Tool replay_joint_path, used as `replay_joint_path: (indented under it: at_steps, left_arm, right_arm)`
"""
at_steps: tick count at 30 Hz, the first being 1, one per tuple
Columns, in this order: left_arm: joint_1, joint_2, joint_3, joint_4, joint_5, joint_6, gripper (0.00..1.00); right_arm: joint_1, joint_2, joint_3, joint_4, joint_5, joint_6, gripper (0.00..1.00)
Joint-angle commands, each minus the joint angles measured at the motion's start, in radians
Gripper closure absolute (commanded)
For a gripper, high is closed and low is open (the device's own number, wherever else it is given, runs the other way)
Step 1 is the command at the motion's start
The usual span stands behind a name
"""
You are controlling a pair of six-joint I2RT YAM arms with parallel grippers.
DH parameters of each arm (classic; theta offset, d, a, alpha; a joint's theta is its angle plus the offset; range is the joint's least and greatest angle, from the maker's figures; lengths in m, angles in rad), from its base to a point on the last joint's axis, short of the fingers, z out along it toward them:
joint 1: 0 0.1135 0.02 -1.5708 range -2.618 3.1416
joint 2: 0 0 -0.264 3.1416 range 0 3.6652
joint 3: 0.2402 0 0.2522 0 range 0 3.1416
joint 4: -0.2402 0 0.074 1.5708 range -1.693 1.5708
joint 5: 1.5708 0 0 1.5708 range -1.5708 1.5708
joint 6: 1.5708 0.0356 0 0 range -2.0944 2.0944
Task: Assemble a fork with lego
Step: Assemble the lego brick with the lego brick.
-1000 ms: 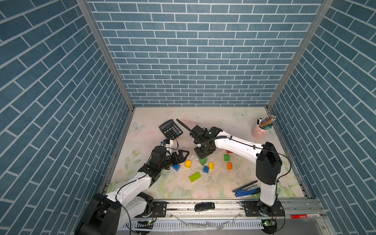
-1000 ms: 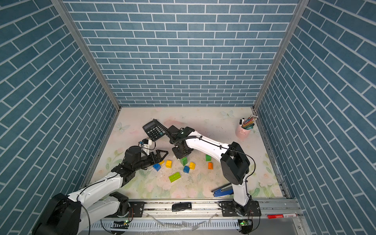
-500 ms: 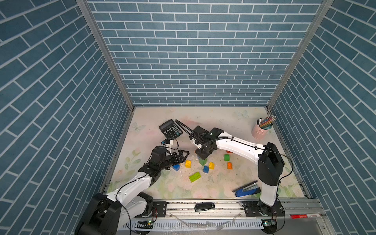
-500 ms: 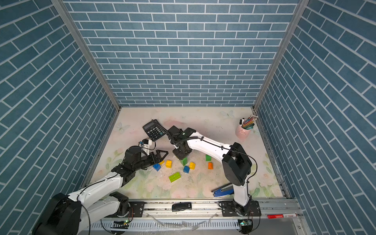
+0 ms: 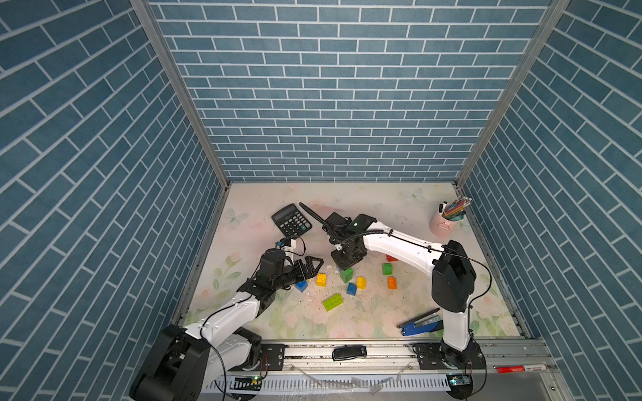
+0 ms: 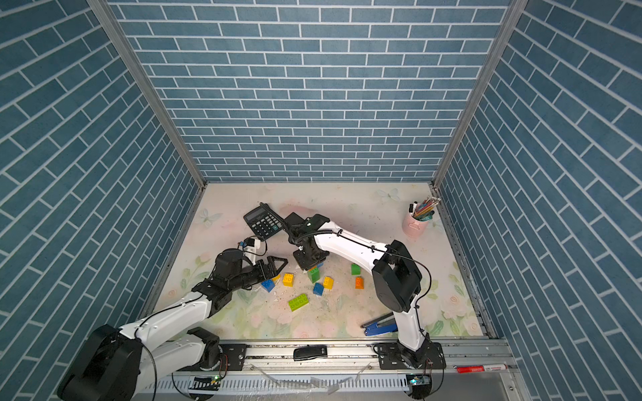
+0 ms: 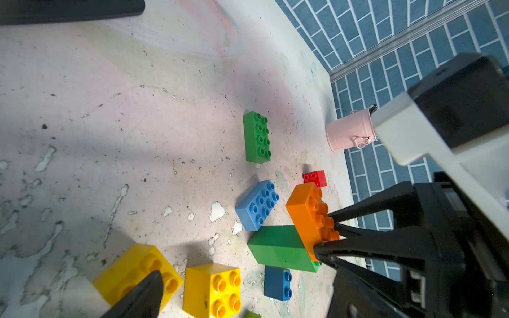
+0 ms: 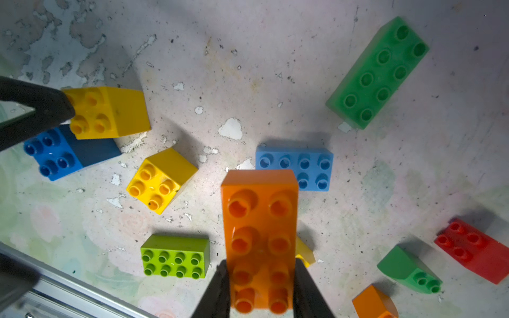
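My right gripper [image 8: 261, 268] is clamped on one end of an orange oblong brick [image 8: 259, 214], studs facing the wrist camera. The left wrist view shows that brick resting on top of a green brick [image 7: 278, 249] that stands near the middle of the table [image 5: 364, 208]. My left gripper [image 5: 307, 267] is spread wide and holds nothing, with one finger [image 8: 41, 110] right by a yellow square brick [image 8: 110, 113] just beside a blue one [image 8: 63, 154]. Other lego lies loose around them: a lime oblong [image 5: 332, 302], a green oblong [image 8: 380, 71] and a red piece [image 8: 473, 250].

walls [image 5: 347, 104]: blue brick | tabletop [image 5: 382, 208]: pale floral | long brick [image 8: 260, 220]: orange | cup [image 5: 440, 226]: pink
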Motion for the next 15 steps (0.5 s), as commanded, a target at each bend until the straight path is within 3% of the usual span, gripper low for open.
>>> replay_joint_path:
  at_steps: [1, 5, 8, 10, 13, 15]
  left_arm:
    - [0.005, 0.008, 0.027, 0.016, 0.012, 0.017, 0.02]
    - [0.006, -0.004, 0.03, 0.005, 0.013, 0.02, 0.02]
    - [0.005, -0.024, 0.043, -0.035, -0.004, 0.041, 0.02]
    - [0.005, -0.032, 0.049, -0.045, -0.009, 0.045, 0.02]
    - [0.006, -0.031, 0.052, -0.046, -0.007, 0.046, 0.02]
    - [0.005, -0.031, 0.056, -0.049, -0.007, 0.048, 0.02]
  right_arm:
    - [-0.003, 0.072, -0.074, -0.1, 0.015, -0.039, 1.0]
    - [-0.007, 0.066, -0.076, -0.095, 0.003, -0.055, 1.0]
    - [-0.007, 0.033, -0.09, -0.043, -0.043, -0.046, 0.9]
    - [-0.008, 0.006, -0.086, -0.015, -0.053, -0.042, 0.77]
    - [-0.01, -0.039, -0.065, 0.025, -0.053, -0.037, 0.39]
    - [-0.012, -0.075, -0.056, 0.058, -0.051, -0.024, 0.26]
